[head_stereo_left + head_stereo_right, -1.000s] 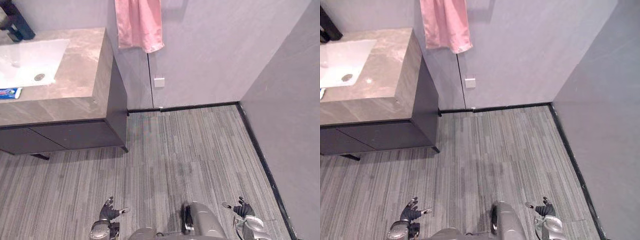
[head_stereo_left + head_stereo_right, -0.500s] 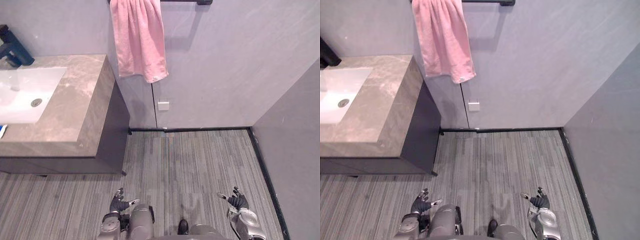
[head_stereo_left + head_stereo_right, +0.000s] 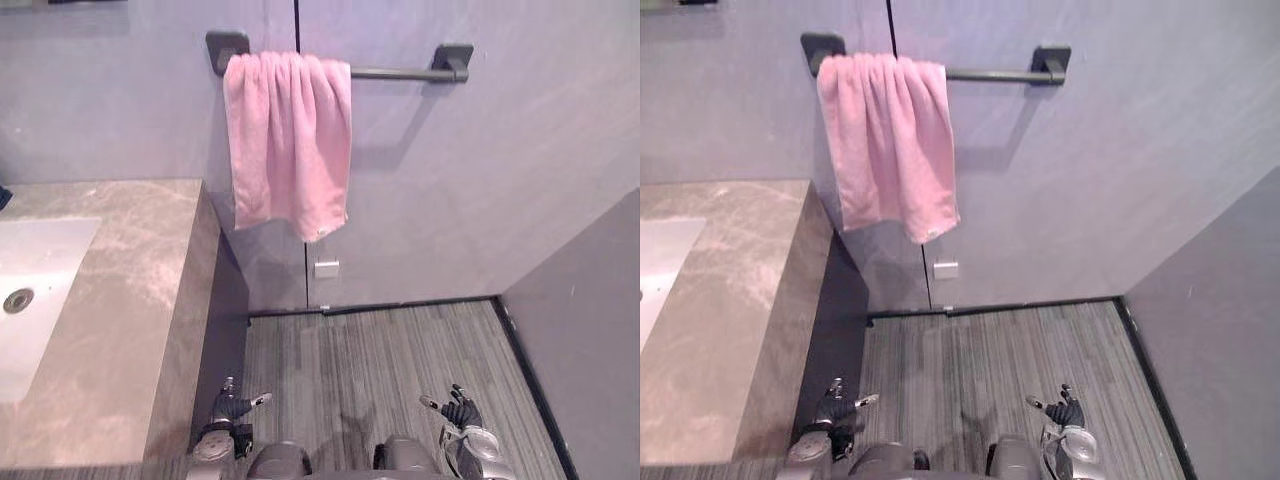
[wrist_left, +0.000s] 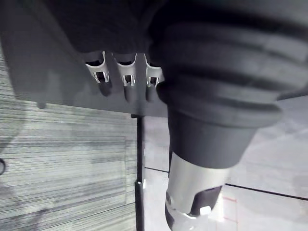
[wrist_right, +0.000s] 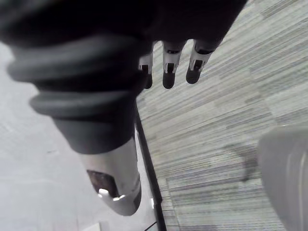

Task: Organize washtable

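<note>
Bench (image 3: 120, 300) with white sink (image 3: 35, 290) sits at left, its marble top bare toward the right edge. Pink towel (image 3: 288, 150) hangs on wall rail (image 3: 395, 72) past the bench's back right corner, socket plate (image 3: 326, 269) below. Left hand (image 3: 228, 408) near the bench's right edge and right hand (image 3: 462, 412) are low over floor (image 3: 370, 345), fingers relaxed, holding nothing. Left eye view shows the drain (image 3: 17, 300).

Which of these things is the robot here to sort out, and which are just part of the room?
Job: pink towel, stone countertop, white sink; left hand and right hand, both open and empty.
Just there: towel's wall rail, small white wall plate, striped floor.
</note>
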